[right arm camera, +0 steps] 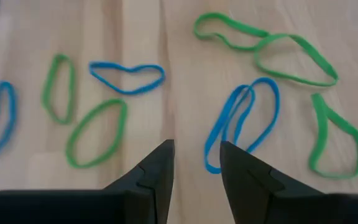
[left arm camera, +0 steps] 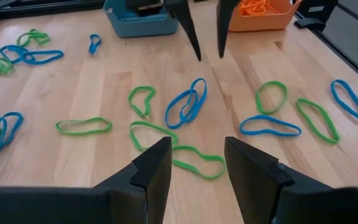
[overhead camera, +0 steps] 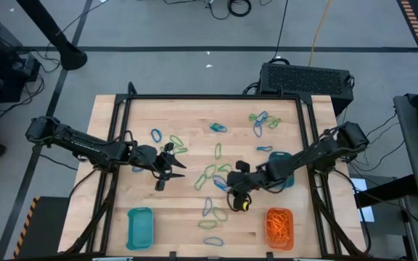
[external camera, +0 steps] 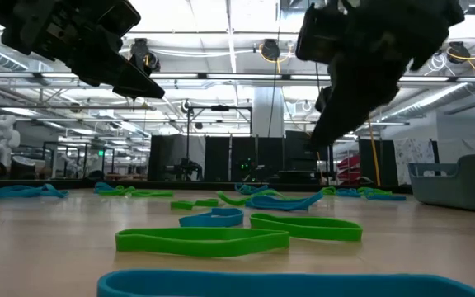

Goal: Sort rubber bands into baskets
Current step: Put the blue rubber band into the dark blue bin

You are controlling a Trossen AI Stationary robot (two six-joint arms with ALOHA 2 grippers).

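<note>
- The right gripper (overhead camera: 236,197) is held above the table's middle, its fingers (right arm camera: 157,171) parted by a narrow gap with nothing between them.
- A doubled blue band (right arm camera: 241,121) is seen just beyond its tips, among green bands (right arm camera: 294,59).
- The left gripper (overhead camera: 167,170) is poised left of centre, fingers (left arm camera: 154,168) slightly apart and empty.
- Rubber bands (overhead camera: 212,174) are scattered over the table (overhead camera: 107,123).
- The orange basket (overhead camera: 280,228), holding orange bands, is placed near right; one teal basket (overhead camera: 140,226) near left; another (left arm camera: 135,22) beside the right arm.
</note>
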